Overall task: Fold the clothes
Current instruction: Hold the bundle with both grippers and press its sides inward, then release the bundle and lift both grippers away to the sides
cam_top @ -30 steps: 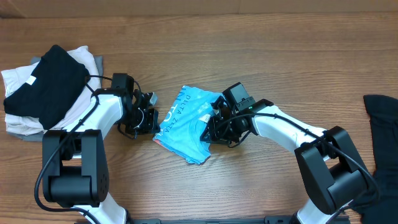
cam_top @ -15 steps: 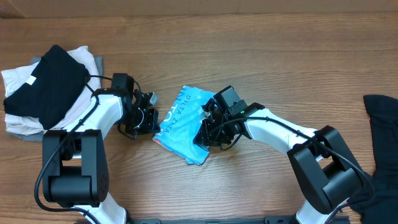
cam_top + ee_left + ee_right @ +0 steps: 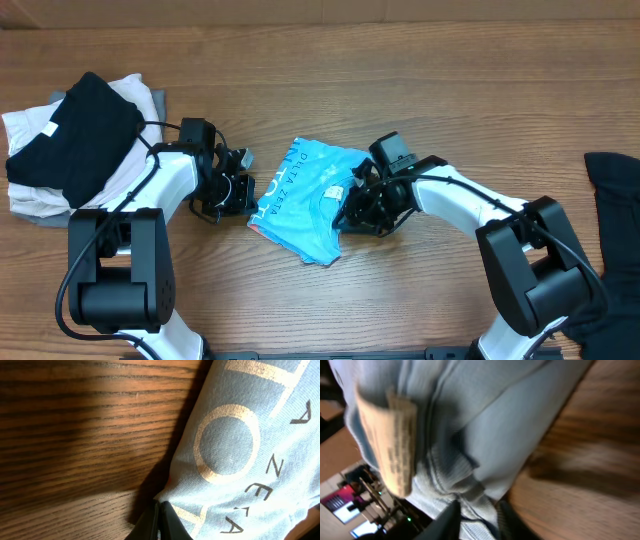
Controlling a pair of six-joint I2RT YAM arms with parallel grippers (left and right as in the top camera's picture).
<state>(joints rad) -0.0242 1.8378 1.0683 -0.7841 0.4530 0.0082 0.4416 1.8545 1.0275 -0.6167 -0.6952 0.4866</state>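
Overhead view, left end of the bench (image 3: 400,80): what lies there?

A heap of clothes: a black garment (image 3: 75,130) draped over a white garment (image 3: 25,125), with a grey garment (image 3: 158,100) showing at the heap's far right corner.

And right of the heap?

The left jaws, pressed together, at the left edge of the sky-blue T-shirt (image 3: 295,200). The left wrist view shows them meeting just where the fabric's edge lies on the wood, with the printed lettering (image 3: 225,442) beside them.

Where is the shirt itself?

Mid-bench, crumpled into a rough fold, lettering up along its left side, a small white label (image 3: 333,190) near its right side.

The right jaws?

At the shirt's right edge. The right wrist view is blurred. Ribbed blue fabric lies between the two fingers (image 3: 447,522), but I cannot tell whether they are clamped on it.

Anything farther right?

A second black garment (image 3: 612,200) at the bench's right edge, well apart from the shirt.
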